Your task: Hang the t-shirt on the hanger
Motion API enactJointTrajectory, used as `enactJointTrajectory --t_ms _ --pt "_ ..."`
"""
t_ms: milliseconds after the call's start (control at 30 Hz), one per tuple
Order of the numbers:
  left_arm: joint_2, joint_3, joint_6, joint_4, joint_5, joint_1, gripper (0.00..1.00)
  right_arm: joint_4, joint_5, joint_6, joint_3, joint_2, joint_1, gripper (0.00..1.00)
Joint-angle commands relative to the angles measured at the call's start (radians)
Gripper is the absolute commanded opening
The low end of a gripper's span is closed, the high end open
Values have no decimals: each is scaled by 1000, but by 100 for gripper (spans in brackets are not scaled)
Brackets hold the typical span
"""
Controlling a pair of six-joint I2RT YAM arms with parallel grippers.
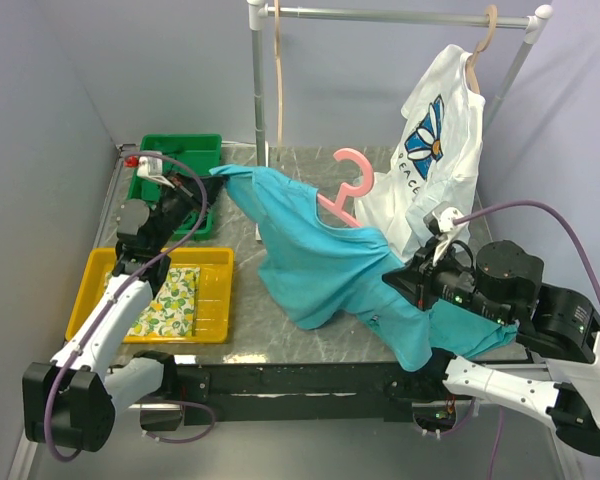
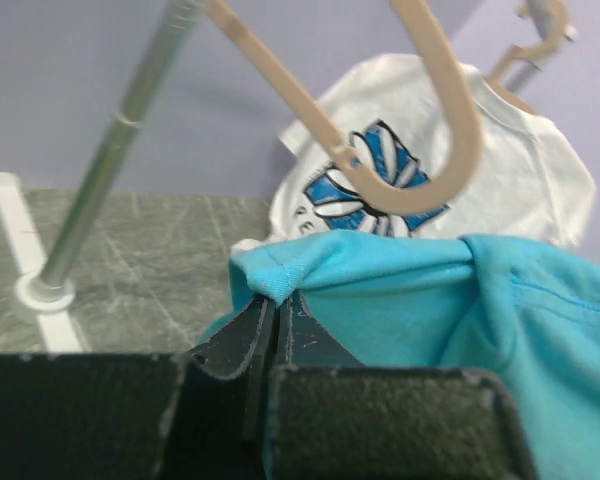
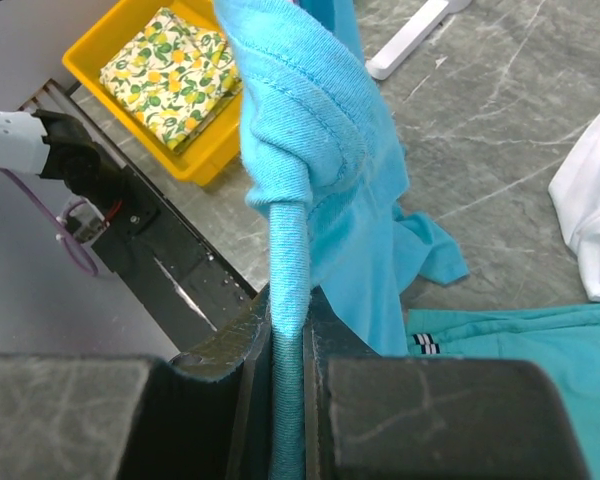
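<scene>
Top external: shows the t-shirt spread just in front of the hanger, cloth touching the hanger's lower part. Finds the left gripper well left of the hanger, pinched shut on 1 corner of the cloth. Finds the right gripper near the hanger, to its right and nearer the arm bases, clamped narrow on a bunched fold. Confirms both grips in the 2 wrist views.
</scene>
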Motion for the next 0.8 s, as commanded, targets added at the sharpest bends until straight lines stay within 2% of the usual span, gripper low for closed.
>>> enactJointTrajectory --t_ms 0,67,233,300,400,433,467,500,533,567,633,767 --pt "-2 -2 -33 -75 -140 18 1 41 37 11 60 -33 -2 0" --pt "-1 -6 -47 -106 -171 16 1 33 46 14 68 -37 -2 0" --pt "11 -12 -61 -98 -102 12 2 19 64 29 78 -53 -2 0" --pt "19 -11 -60 -108 -76 10 12 1 76 36 97 -51 -2 0" --pt "15 -6 -47 -135 -62 1 19 -51 130 40 158 -42 -2 0" --pt "10 -8 -43 -140 -57 -4 15 -65 142 42 196 -37 -2 0" --pt "7 -5 -37 -147 -56 -5 14 -81 162 43 215 -34 -2 0" --pt "7 1 -35 -155 -51 -8 21 -110 171 46 233 -30 -2 0" --pt "7 20 -35 -184 -48 -13 35 -122 185 49 267 -28 -3 0" --pt "4 29 -37 -204 -57 -16 73 -137 205 54 285 -24 -2 0" --pt "-13 32 -34 -207 -56 -30 75 -180 230 69 325 -10 -2 0" --pt "-90 50 -38 -264 -74 -54 73 -275 290 106 393 28 -2 0"
